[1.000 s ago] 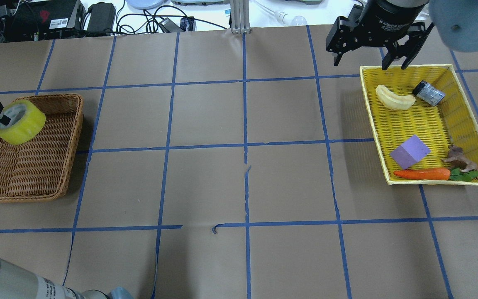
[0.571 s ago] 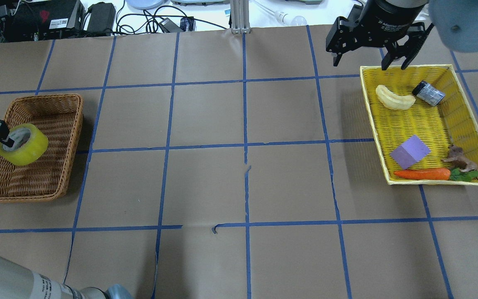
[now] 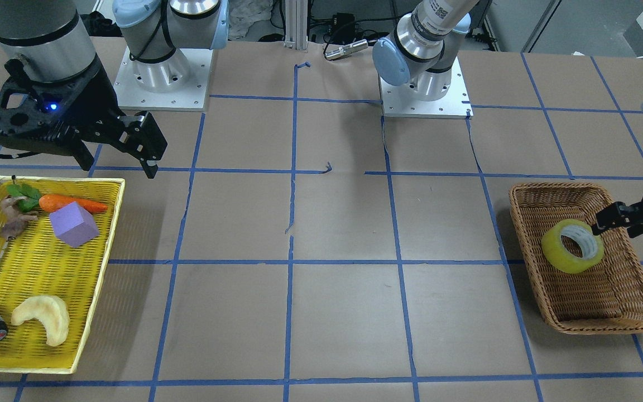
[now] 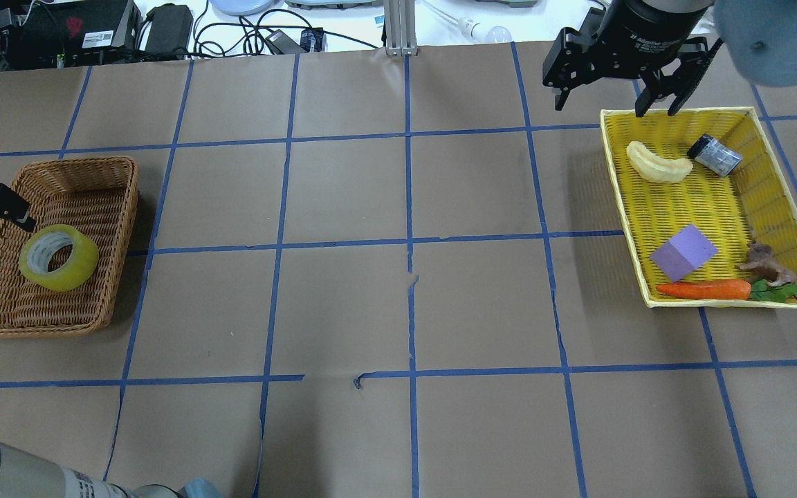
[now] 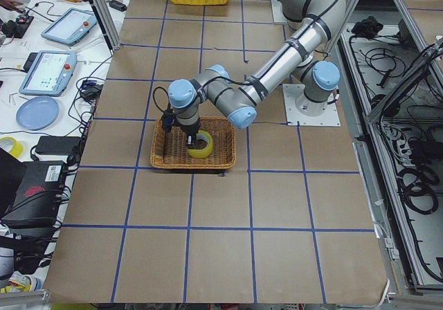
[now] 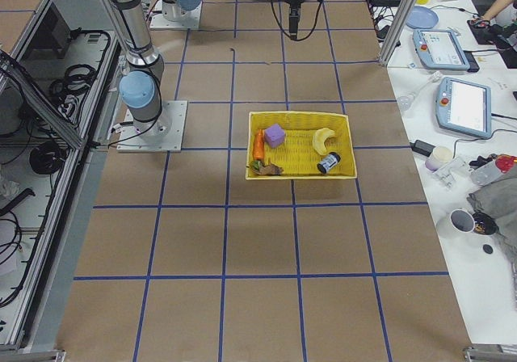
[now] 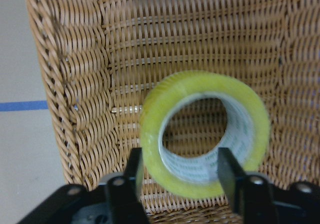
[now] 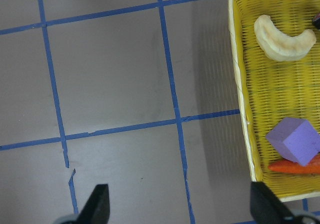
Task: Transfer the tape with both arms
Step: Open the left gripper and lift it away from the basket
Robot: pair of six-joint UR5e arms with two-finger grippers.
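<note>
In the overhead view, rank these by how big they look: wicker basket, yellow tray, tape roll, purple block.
1. yellow tray
2. wicker basket, a little smaller
3. tape roll
4. purple block

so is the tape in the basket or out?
In: the tape rests on the wicker basket floor, left gripper open above it.

Brown-papered table [image 4: 343, 304], gridded in blue tape, carries a wicker basket [image 4: 130, 207] and a yellow tray [image 4: 689, 200].
</note>
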